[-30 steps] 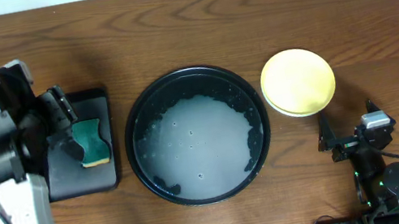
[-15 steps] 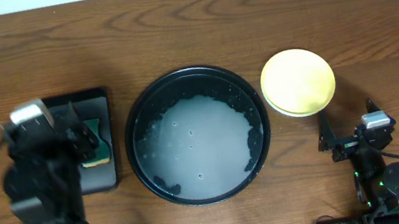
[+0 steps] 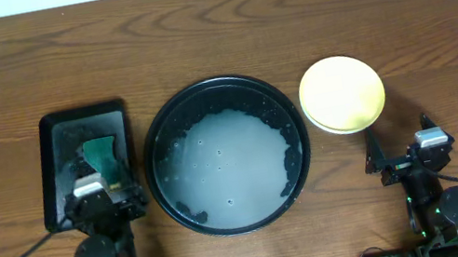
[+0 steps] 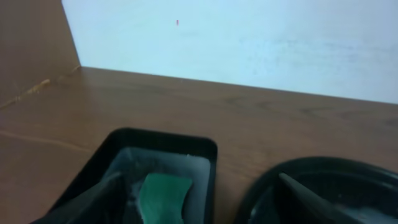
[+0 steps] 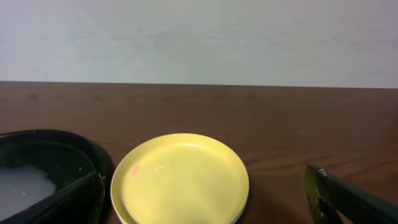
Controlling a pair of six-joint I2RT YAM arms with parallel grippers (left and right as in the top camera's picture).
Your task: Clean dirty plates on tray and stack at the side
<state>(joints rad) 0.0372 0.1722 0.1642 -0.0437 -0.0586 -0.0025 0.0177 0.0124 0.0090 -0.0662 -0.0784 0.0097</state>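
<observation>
L gripper (image 4: 200,179): jaws wide apart, nothing held. It sits left of the round tray (image 3: 215,86), over the near end of the rect. black tray (image 3: 55,169) that carries a green sponge (image 3: 102,155). R gripper (image 5: 202,177): jaws wide apart, empty, right of the round tray toward the robot side. The plates (image 3: 342,93): stacked just right of the round tray's rim, yellow on top, pale edge beneath. Round tray interior wet, sudsy.

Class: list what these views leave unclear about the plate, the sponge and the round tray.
- Plates under the yellow plate: it covers them overhead; right wrist view shows only a thin pale edge.
- Green sponge: left arm hides its near end overhead; left wrist view crops it at the bottom.
- Round tray floor: suds cover it.
</observation>
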